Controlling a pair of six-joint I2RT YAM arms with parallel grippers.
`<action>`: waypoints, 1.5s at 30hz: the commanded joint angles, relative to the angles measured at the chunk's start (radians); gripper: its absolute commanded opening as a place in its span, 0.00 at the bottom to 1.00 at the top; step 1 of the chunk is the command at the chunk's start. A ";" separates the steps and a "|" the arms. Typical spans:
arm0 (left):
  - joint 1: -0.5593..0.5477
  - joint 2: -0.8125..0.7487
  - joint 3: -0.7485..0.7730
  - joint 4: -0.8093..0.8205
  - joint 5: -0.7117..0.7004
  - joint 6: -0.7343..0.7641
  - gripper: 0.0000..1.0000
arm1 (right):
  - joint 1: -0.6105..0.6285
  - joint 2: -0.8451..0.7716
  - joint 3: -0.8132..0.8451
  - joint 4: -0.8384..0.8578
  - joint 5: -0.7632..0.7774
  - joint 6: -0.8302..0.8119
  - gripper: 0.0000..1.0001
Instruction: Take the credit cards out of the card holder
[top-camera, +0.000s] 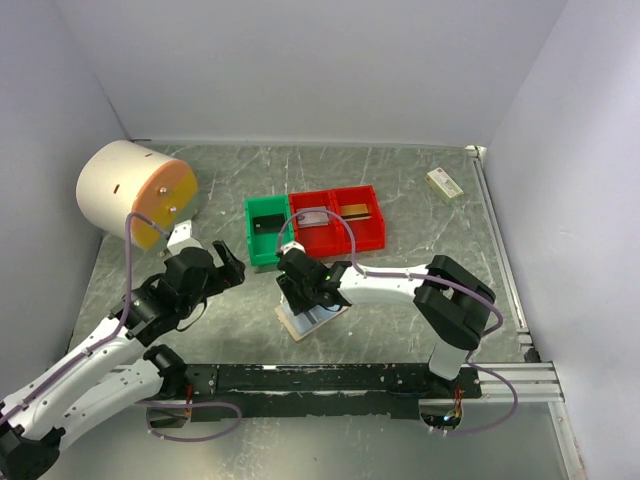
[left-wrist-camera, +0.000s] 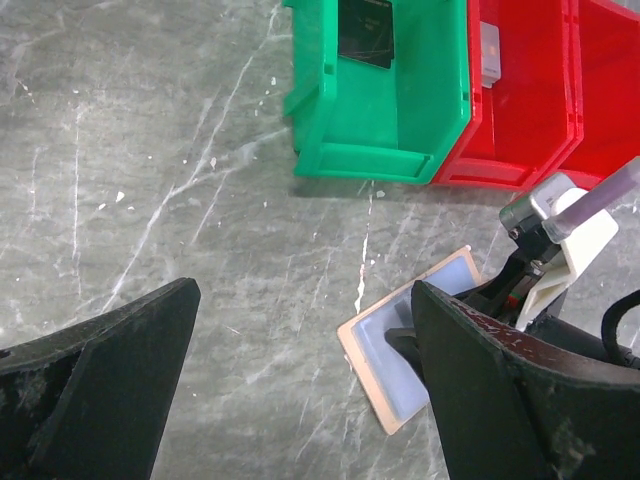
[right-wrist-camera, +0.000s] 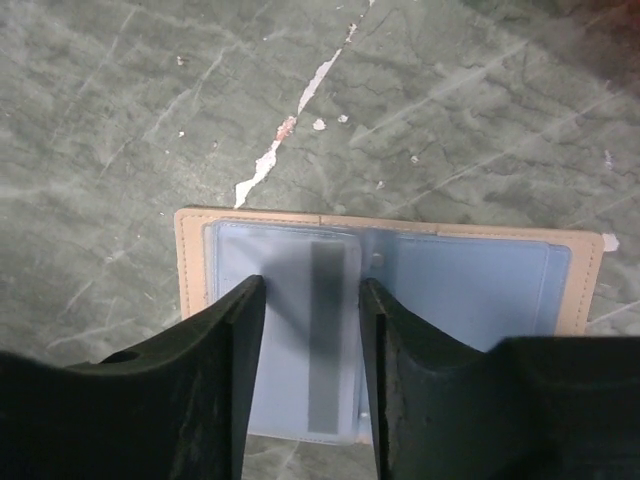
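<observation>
The card holder (top-camera: 318, 322) lies open and flat on the table, with a tan rim and pale blue-grey pockets (right-wrist-camera: 470, 290). My right gripper (top-camera: 303, 298) is down on it and closing (right-wrist-camera: 310, 290). Its fingers straddle a pale credit card with a grey stripe (right-wrist-camera: 325, 340) that sits inside the left pocket. A dark card (top-camera: 268, 222) lies in the green bin (top-camera: 252, 240), a silver-grey card (top-camera: 312, 215) in the middle red bin and a gold card (top-camera: 355, 210) in the right red bin. My left gripper (top-camera: 225, 260) is open and empty, hovering left of the holder (left-wrist-camera: 385, 375).
The green bin (left-wrist-camera: 400, 150) and two red bins (top-camera: 375, 235) stand in a row just behind the holder. A large cream and orange cylinder (top-camera: 135, 190) sits at the back left. A small white-and-green box (top-camera: 444, 183) lies at the back right by the wall.
</observation>
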 joint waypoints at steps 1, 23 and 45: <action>-0.003 -0.034 -0.026 0.007 0.003 -0.007 0.99 | 0.005 0.040 -0.032 -0.005 -0.043 0.028 0.40; -0.003 0.081 -0.214 0.321 0.375 0.005 0.99 | -0.214 0.068 -0.091 0.162 -0.438 0.094 0.00; -0.005 0.109 -0.288 0.428 0.426 -0.047 0.97 | -0.324 -0.073 -0.204 0.259 -0.526 0.116 0.13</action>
